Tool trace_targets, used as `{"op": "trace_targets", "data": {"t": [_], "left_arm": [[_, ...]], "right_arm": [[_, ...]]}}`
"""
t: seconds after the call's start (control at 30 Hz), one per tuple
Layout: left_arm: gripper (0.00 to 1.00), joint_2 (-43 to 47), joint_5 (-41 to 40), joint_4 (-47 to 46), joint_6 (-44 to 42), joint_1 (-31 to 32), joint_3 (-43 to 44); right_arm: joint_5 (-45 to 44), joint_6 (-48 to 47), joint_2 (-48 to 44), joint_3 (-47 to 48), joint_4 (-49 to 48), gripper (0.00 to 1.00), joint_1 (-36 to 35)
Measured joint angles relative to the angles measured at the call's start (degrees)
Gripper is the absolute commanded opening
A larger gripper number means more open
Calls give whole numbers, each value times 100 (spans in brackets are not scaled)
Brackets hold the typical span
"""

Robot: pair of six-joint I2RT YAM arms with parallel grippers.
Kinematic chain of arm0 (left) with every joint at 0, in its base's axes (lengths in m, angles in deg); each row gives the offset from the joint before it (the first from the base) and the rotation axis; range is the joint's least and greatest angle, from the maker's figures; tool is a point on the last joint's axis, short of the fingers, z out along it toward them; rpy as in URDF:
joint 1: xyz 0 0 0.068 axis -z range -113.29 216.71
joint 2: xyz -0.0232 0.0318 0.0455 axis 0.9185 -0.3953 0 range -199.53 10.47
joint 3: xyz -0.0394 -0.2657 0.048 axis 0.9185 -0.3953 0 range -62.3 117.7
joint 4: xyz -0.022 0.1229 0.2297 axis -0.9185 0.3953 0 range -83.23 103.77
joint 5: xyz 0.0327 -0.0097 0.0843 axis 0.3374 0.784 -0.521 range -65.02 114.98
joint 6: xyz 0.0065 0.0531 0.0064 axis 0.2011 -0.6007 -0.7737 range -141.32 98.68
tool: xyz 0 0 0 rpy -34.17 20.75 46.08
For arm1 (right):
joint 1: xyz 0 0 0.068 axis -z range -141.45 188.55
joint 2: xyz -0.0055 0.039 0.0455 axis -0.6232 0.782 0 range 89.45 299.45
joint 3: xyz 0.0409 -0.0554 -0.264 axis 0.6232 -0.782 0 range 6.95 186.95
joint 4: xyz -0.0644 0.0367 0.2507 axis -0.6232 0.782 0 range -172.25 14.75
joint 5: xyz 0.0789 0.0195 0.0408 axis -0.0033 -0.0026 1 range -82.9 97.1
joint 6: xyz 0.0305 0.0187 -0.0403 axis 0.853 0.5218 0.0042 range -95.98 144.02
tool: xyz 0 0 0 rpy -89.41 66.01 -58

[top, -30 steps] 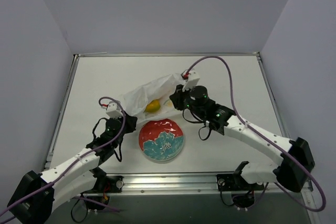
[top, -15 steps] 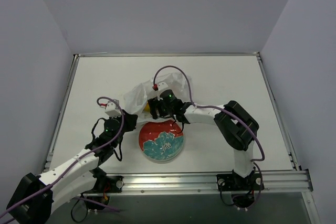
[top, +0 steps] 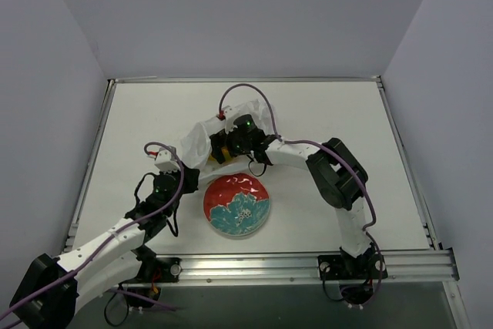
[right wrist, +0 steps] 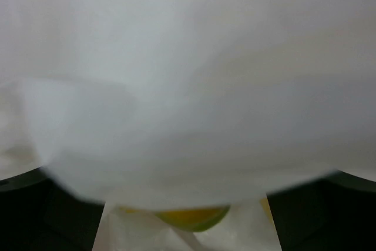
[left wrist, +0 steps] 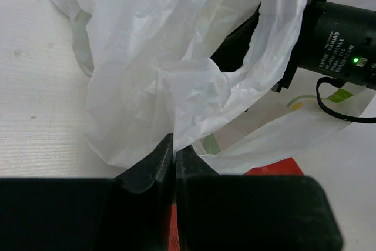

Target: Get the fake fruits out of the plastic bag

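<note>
Left tool (left wrist: 174, 151) is clamped on the bag (left wrist: 147, 74) rim; right tool (right wrist: 187, 201), jaws apart, is inside the mouth. Dip under the film and straddle the yellow fruit (right wrist: 191, 217) there before closing

plastic bag (top: 196, 140) on table (top: 347, 113) just behind plate (top: 236, 205), fake fruit (right wrist: 191, 217) inside the bag

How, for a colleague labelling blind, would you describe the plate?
On the white table, look at the middle of the near half. The round plate lies there, just nearer than the crumpled white plastic bag. It alone is red with a teal flower.
</note>
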Motion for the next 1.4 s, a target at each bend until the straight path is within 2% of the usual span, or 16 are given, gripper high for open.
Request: {"op": "trace_targets", "data": {"t": [0.07,0.17,0.2,0.3,0.57,0.87,1.07,1.2,1.33,1.4], "left_arm": [[2,0,-31,26,-26,0,0],[2,-4,-66,68,-92,-2,11],[2,-4,-70,72,-109,-7,20],[2,-2,-72,90,-153,-39,55],[2,59,-70,105,-192,-44,63],[2,-273,7,-109,-94,-44,81],[2,-328,39,-96,-105,-46,479],[2,-306,37,-146,-140,-50,669],[2,-271,37,-142,-175,-50,667],[2,-271,35,-155,-177,-50,647]], "right_arm": [[225,-4,190,79,20,98,57],[356,9,334,81,46,79,83],[372,31,345,63,42,57,66],[361,166,262,-170,-280,33,26],[76,374,-778,-1003,-433,29,-101],[-516,560,-2721,-2061,-402,29,-356],[-824,763,-3797,-2793,-210,29,-1095],[-964,1021,-3960,-3316,-262,29,-1661],[-1246,1279,-3595,-3641,-269,29,-2057],[-1432,1377,-3338,-3668,-271,35,-2221]]}}
